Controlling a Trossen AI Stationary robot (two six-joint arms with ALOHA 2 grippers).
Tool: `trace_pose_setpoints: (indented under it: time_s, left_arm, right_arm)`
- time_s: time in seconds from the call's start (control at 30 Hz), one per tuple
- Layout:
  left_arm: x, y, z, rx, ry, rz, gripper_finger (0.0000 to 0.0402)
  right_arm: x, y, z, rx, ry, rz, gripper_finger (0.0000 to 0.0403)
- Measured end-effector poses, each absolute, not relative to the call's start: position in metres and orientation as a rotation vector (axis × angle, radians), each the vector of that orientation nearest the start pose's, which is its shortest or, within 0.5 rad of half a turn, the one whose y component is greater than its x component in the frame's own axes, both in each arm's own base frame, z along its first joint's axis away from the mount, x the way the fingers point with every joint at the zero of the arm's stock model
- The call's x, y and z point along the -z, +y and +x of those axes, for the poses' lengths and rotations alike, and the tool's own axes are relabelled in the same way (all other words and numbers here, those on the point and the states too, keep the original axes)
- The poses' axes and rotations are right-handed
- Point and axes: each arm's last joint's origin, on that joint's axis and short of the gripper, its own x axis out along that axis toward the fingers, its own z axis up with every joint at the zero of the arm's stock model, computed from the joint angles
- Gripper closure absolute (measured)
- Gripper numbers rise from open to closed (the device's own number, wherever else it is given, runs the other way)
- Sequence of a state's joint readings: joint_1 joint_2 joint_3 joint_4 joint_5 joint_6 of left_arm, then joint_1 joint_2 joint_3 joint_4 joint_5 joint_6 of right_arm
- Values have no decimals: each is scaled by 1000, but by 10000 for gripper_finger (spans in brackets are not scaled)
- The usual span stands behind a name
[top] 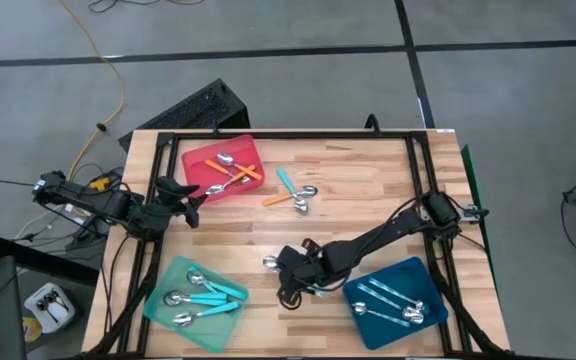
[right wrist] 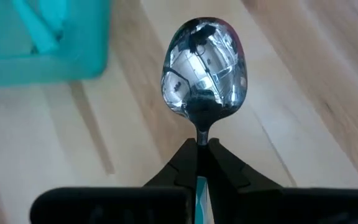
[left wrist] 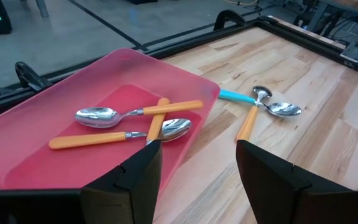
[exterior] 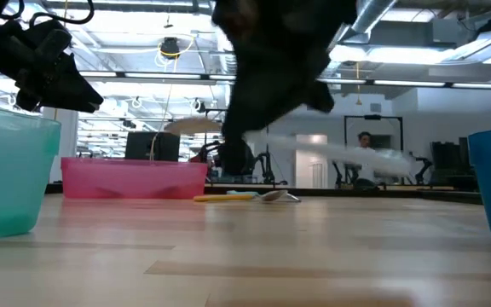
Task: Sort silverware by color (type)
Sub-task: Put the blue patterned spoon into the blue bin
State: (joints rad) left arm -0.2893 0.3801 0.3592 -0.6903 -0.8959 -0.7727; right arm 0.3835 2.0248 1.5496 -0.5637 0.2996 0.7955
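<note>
High view showed the sorting well along but unfinished. The red tray held three orange-handled spoons, the mint-green tray held what looked like four turquoise-handled spoons, and the dark-blue tray held about three pale blue patterned spoons. Two loose spoons, one orange and one turquoise, lay crossed on the bare desk beside the red tray. The right gripper was clamped on the neck of another spoon, held above the desk between the mint-green and dark-blue trays; its handle seemed pale blue and patterned. The left gripper hung over the red tray's near edge, fingers apart and empty. By my judgement, three spoons remained to be placed.
</note>
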Motion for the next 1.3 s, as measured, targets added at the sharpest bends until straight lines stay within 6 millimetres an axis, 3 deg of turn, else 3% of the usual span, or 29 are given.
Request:
trace_pose_setpoints:
  time_s: [0.23,0.6,0.93,1.3]
  left_arm:
    - [-200,-3,89,-762,336,-325,212]
    - [-200,-3,89,-762,337,-323,212]
    - [-200,-3,89,-762,335,-325,212]
    - [-200,-3,89,-762,335,-325,212]
  right_arm:
    - [-240,156,400,266,870,298,362]
    - [-292,168,359,248,907,164,362]
    - [-303,200,299,254,1038,-15,362]
    - [-302,232,239,318,1174,-52,359]
